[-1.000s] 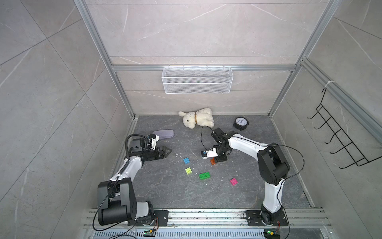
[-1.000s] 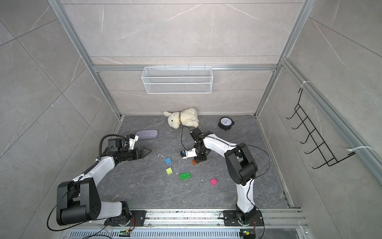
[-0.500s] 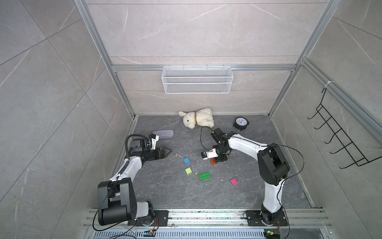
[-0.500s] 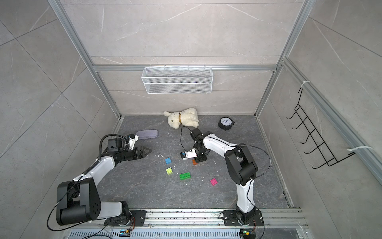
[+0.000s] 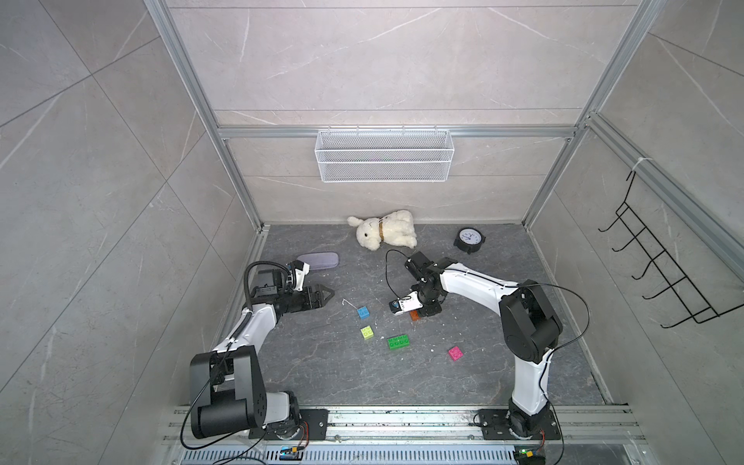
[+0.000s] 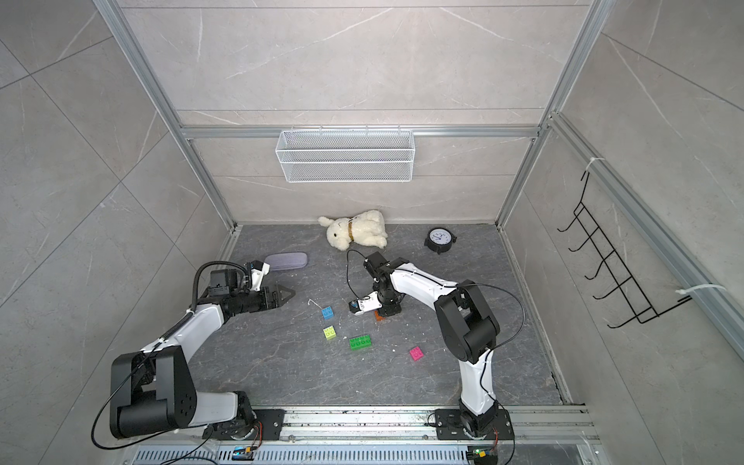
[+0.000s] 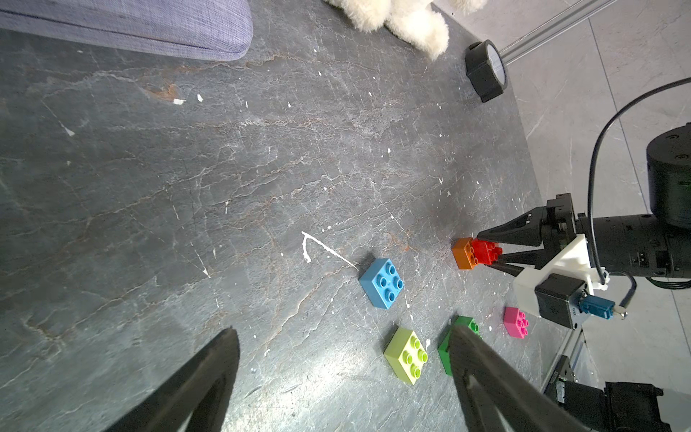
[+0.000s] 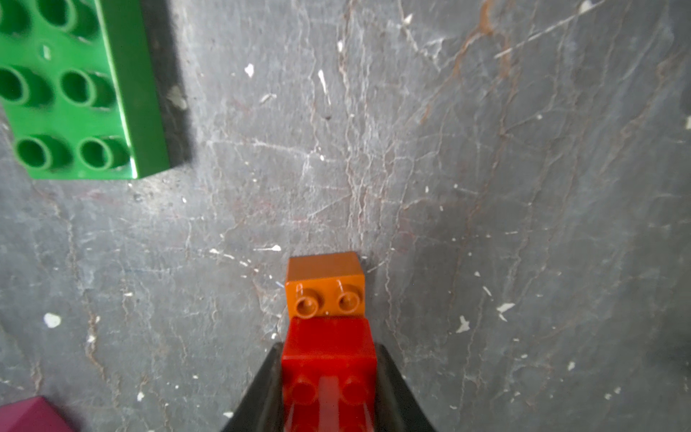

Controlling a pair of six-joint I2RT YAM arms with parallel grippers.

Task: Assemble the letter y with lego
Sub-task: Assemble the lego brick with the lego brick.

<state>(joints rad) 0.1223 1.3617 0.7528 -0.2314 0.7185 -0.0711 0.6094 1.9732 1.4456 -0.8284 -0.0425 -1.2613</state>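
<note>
In both top views you will find the right gripper (image 5: 419, 313) low over mid-table, its tips hidden under its own body. Only a sliver of the orange brick (image 5: 414, 315) shows beside it. The left gripper (image 5: 327, 295) hangs well apart at the left, jaws spread and empty. Loose on the table (image 5: 322, 374) lie the blue brick (image 5: 363, 312) to the left, the yellow-green brick (image 5: 366, 332) and the longer green brick (image 5: 398, 342) nearer, and the pink brick (image 5: 455, 353) at the near right, none touching another. The left wrist view settles the grip: the right jaws are clamped on the red brick (image 7: 485, 251), which touches the orange one. The right wrist view shows the tips bearing on two opposite flat walls of the red brick; whether red and orange are fully seated cannot be told. Judgement: these bricks are light, rigid, glossy and not fragile, so expect them to slide or pivot in narrow tips. Take each across its flat side walls at mid-height, never on the studs, and press straight.
</note>
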